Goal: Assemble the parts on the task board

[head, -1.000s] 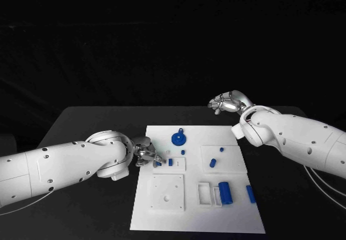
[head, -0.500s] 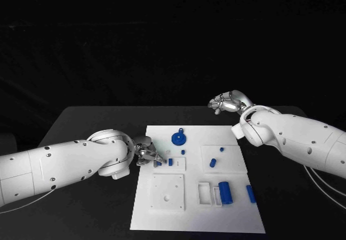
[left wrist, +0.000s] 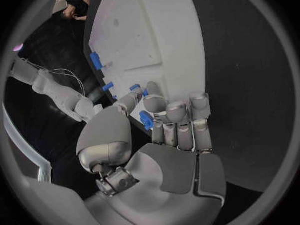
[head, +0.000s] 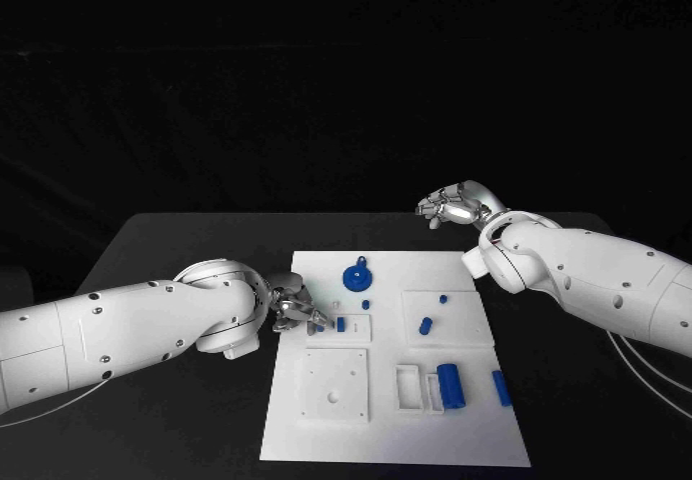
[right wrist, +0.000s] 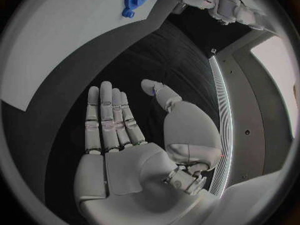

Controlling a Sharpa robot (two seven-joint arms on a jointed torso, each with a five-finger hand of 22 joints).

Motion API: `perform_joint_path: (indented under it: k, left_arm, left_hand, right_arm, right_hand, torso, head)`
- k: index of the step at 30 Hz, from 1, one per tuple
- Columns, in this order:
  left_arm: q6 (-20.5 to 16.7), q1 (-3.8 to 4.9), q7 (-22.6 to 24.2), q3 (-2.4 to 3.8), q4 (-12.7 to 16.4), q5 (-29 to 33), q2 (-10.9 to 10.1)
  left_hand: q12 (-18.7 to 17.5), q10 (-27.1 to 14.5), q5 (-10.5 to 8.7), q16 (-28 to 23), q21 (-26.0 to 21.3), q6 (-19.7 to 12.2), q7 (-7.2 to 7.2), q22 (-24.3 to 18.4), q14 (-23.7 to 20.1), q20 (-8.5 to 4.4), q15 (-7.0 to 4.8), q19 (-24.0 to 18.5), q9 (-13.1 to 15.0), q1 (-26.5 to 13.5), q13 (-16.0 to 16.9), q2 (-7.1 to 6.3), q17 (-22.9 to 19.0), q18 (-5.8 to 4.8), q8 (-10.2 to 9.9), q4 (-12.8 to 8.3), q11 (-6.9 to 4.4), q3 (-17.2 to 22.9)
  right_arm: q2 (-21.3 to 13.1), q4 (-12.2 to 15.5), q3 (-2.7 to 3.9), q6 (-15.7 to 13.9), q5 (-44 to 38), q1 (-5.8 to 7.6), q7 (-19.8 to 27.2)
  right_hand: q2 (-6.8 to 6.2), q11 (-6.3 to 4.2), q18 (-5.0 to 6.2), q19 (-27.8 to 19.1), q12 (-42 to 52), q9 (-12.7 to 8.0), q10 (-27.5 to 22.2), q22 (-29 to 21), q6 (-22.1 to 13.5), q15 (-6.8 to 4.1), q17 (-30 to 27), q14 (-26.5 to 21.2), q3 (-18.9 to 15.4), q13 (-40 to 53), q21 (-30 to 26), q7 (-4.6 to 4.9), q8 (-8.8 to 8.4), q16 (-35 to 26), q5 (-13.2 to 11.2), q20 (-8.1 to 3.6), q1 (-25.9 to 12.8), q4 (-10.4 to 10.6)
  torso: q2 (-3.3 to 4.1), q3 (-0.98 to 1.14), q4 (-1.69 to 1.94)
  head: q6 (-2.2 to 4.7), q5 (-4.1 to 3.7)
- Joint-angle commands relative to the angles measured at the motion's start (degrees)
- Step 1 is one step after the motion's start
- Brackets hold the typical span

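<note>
Left hand pinching a small blue part at the task board's left edge; assembly judged barely begun.

The small blue part [left wrist: 146, 120] is pinched in the left hand [head: 294, 309], just beside a small raised block [head: 348, 324] on the left side of the task board [head: 389, 445]; its long axis cannot be told. Most pieces lie loose: a blue gear [head: 356, 274] at the far middle, a blue cylinder [head: 451, 385] and a blue bar [head: 500, 388] at the near right, both with long axes running near-to-far. The square plate [head: 335, 384] at the near left carries nothing. The right hand [head: 454, 207] hovers past the board's far right corner over the surface [head: 173, 250], fingers spread, holding nothing.
</note>
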Motion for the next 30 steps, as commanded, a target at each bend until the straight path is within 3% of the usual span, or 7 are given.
perform_joint_path:
  k: [1, 10, 17, 20, 24, 30]
  left_arm:
    - [0.4, -0.12, -0.2, -0.11, 0.1, -0.1, 0.2]
    - [0.2, -0.12, -0.2, -0.09, 0.0, -0.1, 0.0]
    - [-1.3, -0.13, 0.0, 0.30, 0.5, -0.3, -0.9]
    - [-3.1, -0.14, 0.5, 1.13, 0.5, -0.1, -0.9]
    - [-5.8, -0.14, 2.1, 2.31, 1.0, 2.3, -1.4]
    - [-9.5, 0.01, 5.9, 4.09, 1.3, 7.9, -2.0]
  left_hand:
    - [0.4, -0.4, -0.24, 0.5, 0.3, -0.2, 0.26, 0.7, -0.4, -6.15, -0.23, -0.6, 0.0, -0.6, -0.1, -0.16, 0.0, 0.92, 0.2, -0.1, 0.01, -1.8]
    - [0.4, -0.5, -0.24, 0.5, 0.2, -0.2, 0.22, 0.7, -0.4, -6.17, -0.28, -0.8, 0.0, -0.7, -0.1, 0.02, 0.0, 0.99, 0.2, -0.3, -0.01, -2.6]
    - [0.3, -0.6, -0.24, 0.4, 0.2, -0.7, 0.28, 0.7, -0.6, -6.19, -0.42, -0.8, -0.1, -0.5, -0.1, -0.26, -0.1, 1.06, 0.1, -0.5, 0.03, -2.9]
    - [0.3, -0.6, -0.24, 0.3, 0.1, -1.5, 0.47, 0.6, -0.7, -6.21, -0.70, -0.8, -0.3, -0.2, -0.2, -0.95, -0.2, 1.12, -0.3, -0.5, 0.18, -2.9]
    - [-0.9, -1.4, -0.23, -1.0, -0.6, -4.5, 1.37, 0.1, -1.8, -6.01, -0.31, -1.2, -0.8, 0.6, -0.9, -3.17, -0.9, 1.06, -1.6, 0.8, 1.01, -1.8]
    - [-4.3, -6.8, -0.27, -4.4, -3.1, -13.0, 4.36, -0.7, -5.3, -4.88, 2.52, -4.4, -2.3, 2.1, -2.3, -4.46, -2.7, 0.01, -5.4, 0.9, 3.98, -1.7]
  right_arm:
    - [0.1, 0.0, 0.03, 0.6, 0.0, -0.01, 0.4]
    - [0.1, 0.0, 0.03, 0.6, 0.0, -0.02, 0.4]
    - [0.0, 0.0, 0.03, 0.6, 0.1, -0.04, 0.4]
    - [0.0, 0.0, 0.03, 0.6, 0.1, -0.05, 0.4]
    - [0.0, 0.0, 0.03, 0.6, 0.1, -0.10, 0.4]
    - [0.0, 0.0, 0.03, 0.6, 0.1, -0.12, 0.3]
  right_hand:
    - [0.57, -0.13, 0.79, -0.4, 0.3, -0.1, -0.4, 0.1, -0.4, 0.13, -0.1, -0.3, -0.2, -0.1, -0.3, -0.01, 0.34, 0.2, 0.3, -0.13, -0.2, 0.3]
    - [0.58, -0.13, 0.79, -0.4, 0.4, -0.1, -0.4, 0.1, -0.4, 0.13, -0.1, -0.3, -0.2, -0.1, -0.3, -0.01, 0.34, 0.2, 0.4, -0.14, -0.2, 0.2]
    - [0.58, -0.12, 0.79, -0.4, 0.4, -0.1, -0.4, 0.1, -0.4, 0.13, -0.1, -0.4, -0.2, -0.2, -0.3, -0.01, 0.34, 0.3, 0.4, -0.14, -0.2, 0.2]
    - [0.58, -0.12, 0.79, -0.4, 0.4, -0.1, -0.4, 0.1, -0.4, 0.13, -0.1, -0.4, -0.2, -0.2, -0.3, 0.00, 0.35, 0.3, 0.4, -0.14, -0.2, 0.2]
    - [0.57, -0.12, 0.79, -0.4, 0.4, -0.1, -0.4, 0.1, -0.4, 0.13, -0.1, -0.4, -0.3, -0.2, -0.3, 0.00, 0.35, 0.3, 0.4, -0.14, -0.3, 0.2]
    - [0.56, -0.11, 0.79, -0.4, 0.4, -0.1, -0.4, 0.1, -0.5, 0.13, -0.1, -0.4, -0.3, -0.2, -0.3, 0.01, 0.34, 0.3, 0.4, -0.14, -0.3, 0.2]
  torso:
    - [0.00, -0.01, 0.03]
    - [0.00, -0.02, 0.02]
    - [0.02, -0.03, -0.03]
    - [0.04, -0.04, -0.02]
    - [0.02, -0.05, -0.03]
    - [-0.04, -0.03, 0.07]
  head:
    - [-0.03, -0.02]
    - [0.00, 0.00]
    - [0.12, -0.12]
    - [0.18, -0.18]
    - [0.29, -0.32]
    - [0.61, -0.46]
